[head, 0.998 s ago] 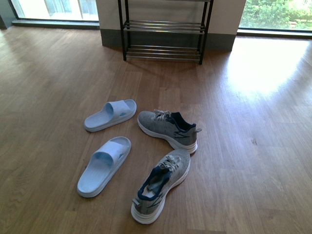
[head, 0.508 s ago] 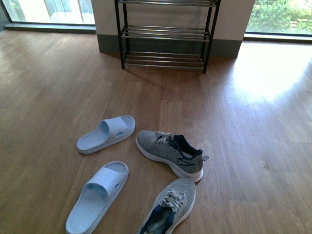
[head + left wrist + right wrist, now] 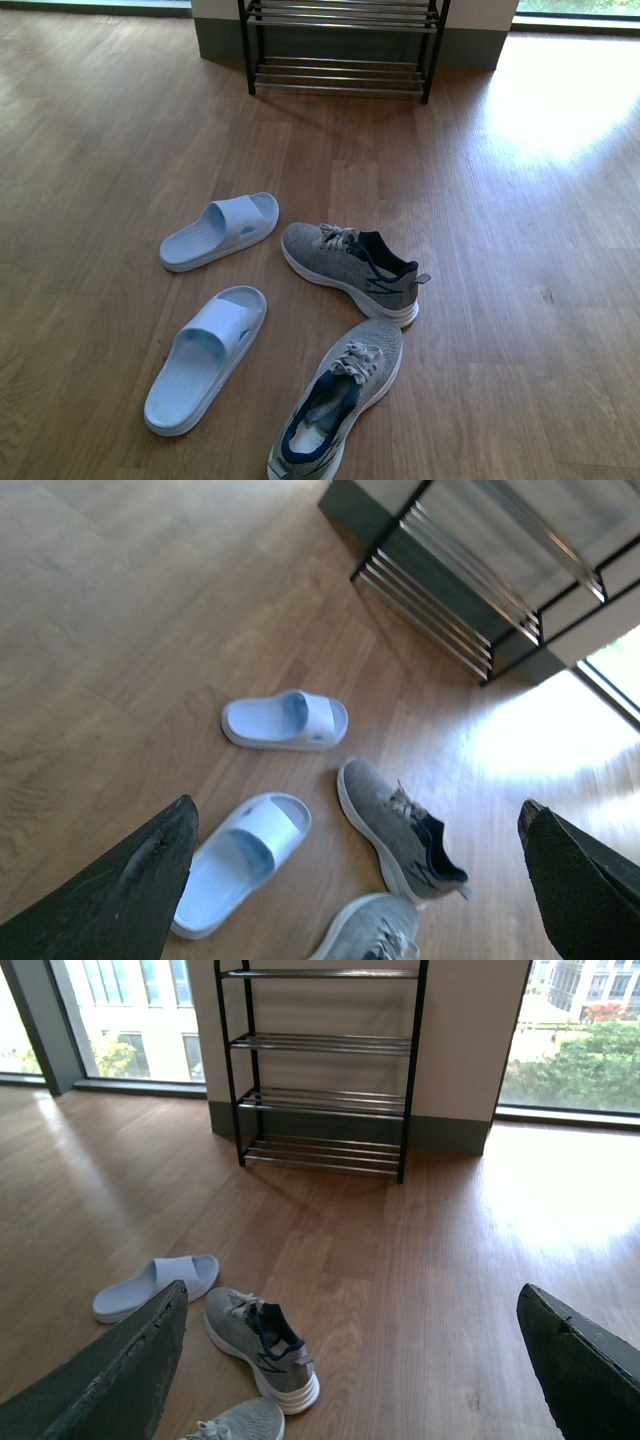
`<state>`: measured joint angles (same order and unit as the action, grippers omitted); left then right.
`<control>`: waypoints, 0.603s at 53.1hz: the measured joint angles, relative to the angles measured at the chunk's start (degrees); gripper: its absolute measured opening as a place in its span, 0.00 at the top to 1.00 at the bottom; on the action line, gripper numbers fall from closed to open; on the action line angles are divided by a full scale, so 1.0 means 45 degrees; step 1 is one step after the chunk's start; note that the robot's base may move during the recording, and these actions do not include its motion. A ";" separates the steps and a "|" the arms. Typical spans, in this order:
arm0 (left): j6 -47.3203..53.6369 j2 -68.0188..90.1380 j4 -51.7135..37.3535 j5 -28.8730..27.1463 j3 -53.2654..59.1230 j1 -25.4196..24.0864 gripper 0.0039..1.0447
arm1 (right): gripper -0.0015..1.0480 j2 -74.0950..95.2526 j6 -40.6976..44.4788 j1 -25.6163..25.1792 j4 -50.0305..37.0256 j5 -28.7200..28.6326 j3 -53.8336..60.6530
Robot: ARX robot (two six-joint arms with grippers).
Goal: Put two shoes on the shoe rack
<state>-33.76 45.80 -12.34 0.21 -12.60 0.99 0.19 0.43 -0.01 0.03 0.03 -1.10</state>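
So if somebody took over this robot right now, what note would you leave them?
Hands: left hand open and empty; right hand open and empty.
Shoes: all four lie on the floor: far sneaker, near sneaker, far slide, near slide.
The rack stands by the wall, with no shoes on it.
Done: nothing yet.
Left: pick up two shoes and set them on the rack.

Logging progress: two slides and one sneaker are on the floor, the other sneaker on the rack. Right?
No. In the front view the far sneaker and the near sneaker both lie on the floor; the rack holds no shoe.
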 joint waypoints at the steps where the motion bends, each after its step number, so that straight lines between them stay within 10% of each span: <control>1: 0.0015 0.1088 -0.0534 0.0510 -0.0253 -0.0010 0.09 | 0.09 0.0000 -0.0005 0.0000 0.0000 -0.0005 0.0000; 32: 0.6115 1.7320 0.0525 0.5809 -0.8009 0.0865 0.09 | 0.09 0.0000 -0.0005 0.0000 0.0000 -0.0005 0.0000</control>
<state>-6.24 123.74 -9.98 26.35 -48.64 4.89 0.19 0.40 -0.01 0.03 0.01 -1.10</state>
